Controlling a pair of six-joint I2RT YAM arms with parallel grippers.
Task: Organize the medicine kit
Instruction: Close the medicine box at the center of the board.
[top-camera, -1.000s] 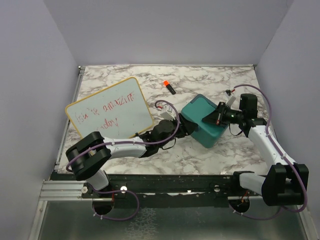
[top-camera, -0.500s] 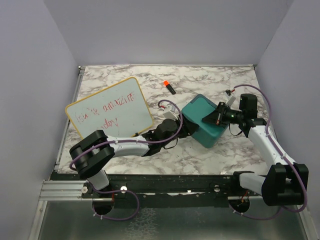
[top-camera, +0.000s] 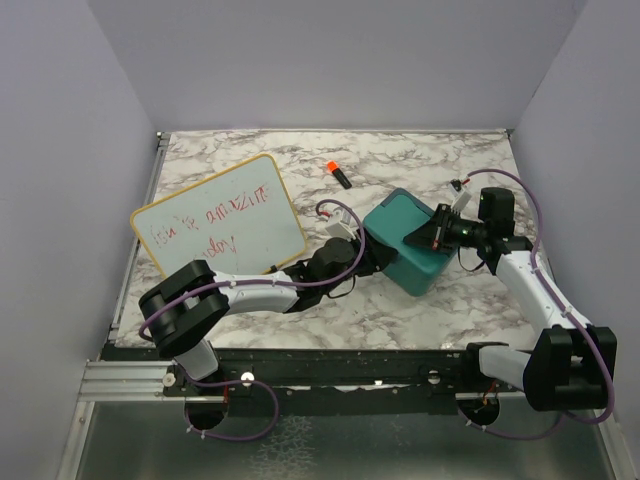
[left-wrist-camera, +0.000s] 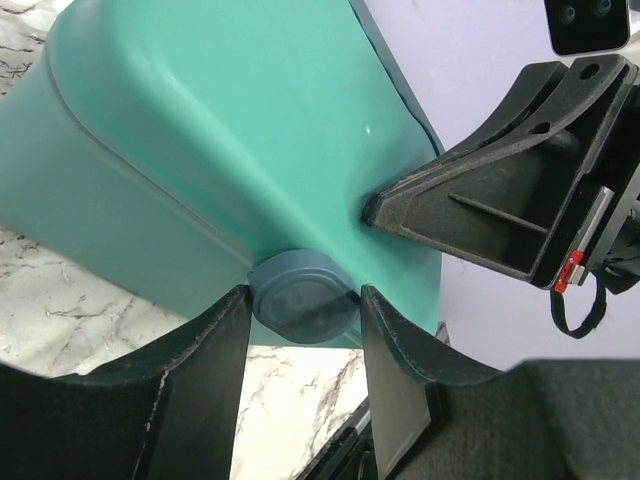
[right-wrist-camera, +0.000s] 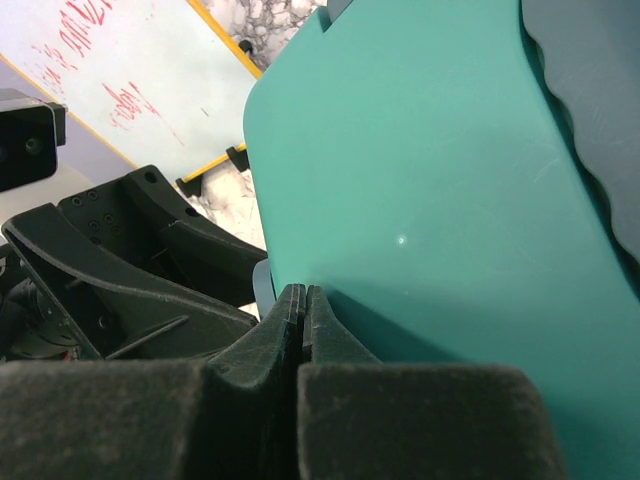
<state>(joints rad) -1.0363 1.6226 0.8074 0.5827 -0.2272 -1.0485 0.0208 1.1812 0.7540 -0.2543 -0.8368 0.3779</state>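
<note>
Right, status: the teal case (top-camera: 408, 255) sits lid down on the marble bench (top-camera: 250, 310), a bit right of centre and skewed to the bench edges, with one arm on each side of it. My left tool (top-camera: 371, 254) is at the case's left end. In the left wrist view its two fingers (left-wrist-camera: 205, 390) stand apart on either side of a round blue-grey knob (left-wrist-camera: 302, 298) on the case wall, both very close to it. I cannot tell whether they are pinching the knob or only flanking it. My right tool (right-wrist-camera: 303, 302) comes in from the right, closed with nothing between the fingers, and its tip rests against the smooth teal top of the case. The left wrist view shows that same tip touching the lid just above the knob. A whiteboard (top-camera: 215, 215) with a yellow frame and red scribble lies on the left side of the bench, apart from the case. A black marker (top-camera: 338, 174) with an orange cap lies behind the case toward the back, touching nothing.
</note>
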